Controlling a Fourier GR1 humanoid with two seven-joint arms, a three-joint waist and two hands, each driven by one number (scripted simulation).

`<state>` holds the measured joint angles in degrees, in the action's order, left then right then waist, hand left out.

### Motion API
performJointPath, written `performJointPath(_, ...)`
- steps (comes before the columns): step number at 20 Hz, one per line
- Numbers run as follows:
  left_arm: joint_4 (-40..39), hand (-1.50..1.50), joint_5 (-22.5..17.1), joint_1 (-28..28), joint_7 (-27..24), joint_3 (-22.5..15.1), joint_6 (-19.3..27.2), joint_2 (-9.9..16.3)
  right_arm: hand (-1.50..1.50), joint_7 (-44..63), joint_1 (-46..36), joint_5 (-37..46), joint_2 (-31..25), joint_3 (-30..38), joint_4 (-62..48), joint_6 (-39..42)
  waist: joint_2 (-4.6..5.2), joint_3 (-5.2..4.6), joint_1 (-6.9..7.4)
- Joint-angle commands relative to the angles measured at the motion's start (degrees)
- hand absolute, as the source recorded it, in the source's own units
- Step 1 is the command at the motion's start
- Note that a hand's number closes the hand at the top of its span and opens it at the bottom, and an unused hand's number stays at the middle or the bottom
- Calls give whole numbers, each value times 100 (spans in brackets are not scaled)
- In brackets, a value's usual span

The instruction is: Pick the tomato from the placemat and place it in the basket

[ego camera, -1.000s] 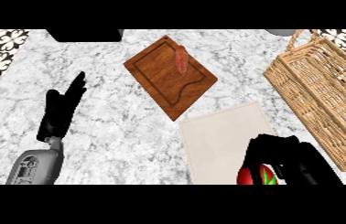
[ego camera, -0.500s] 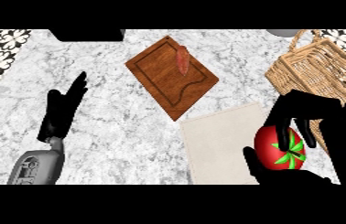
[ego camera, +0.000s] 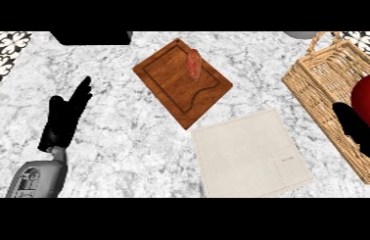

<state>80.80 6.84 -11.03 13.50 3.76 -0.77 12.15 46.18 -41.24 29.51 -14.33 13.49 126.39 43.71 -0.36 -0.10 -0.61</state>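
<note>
The red tomato [ego camera: 362, 93] shows only as a sliver at the right edge of the head view, above the wicker basket [ego camera: 318, 82]. My right hand [ego camera: 354, 124] is curled round it, with a dark finger showing below and left of the fruit; most of both lies outside the picture. The beige placemat [ego camera: 249, 153] lies bare in the lower middle of the counter. At the left, my left hand [ego camera: 65, 114] rests open with fingers pointing up.
A wooden cutting board [ego camera: 180, 84] lies tilted at the centre back with a reddish sausage-like item [ego camera: 194, 65] on it. A black object [ego camera: 90, 37] sits at the back left edge. A grey object [ego camera: 300, 34] peeks in at the back right.
My right hand has lifted the tomato off the placemat and carried it right, over the basket. The placemat is now bare. The left hand has not moved.
</note>
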Motion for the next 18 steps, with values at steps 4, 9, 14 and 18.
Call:
performJointPath(4,127,0,-136,68,-1,130,-126,100,150,-538,-580,-163,-1733,928,-1666,797,40,8,88)
performJointPath(9,120,0,15,-19,113,-34,-47,-46,150,-1861,96,440,-2601,990,-2493,310,54,13,93)
performJointPath(14,-302,0,-21,-245,-85,119,-84,-7,150,-3482,546,764,-3016,1090,-3657,-619,67,14,101)
performJointPath(18,87,0,113,-228,257,-32,73,-139,150,-4543,655,560,-3449,1328,-4464,-692,56,16,103)
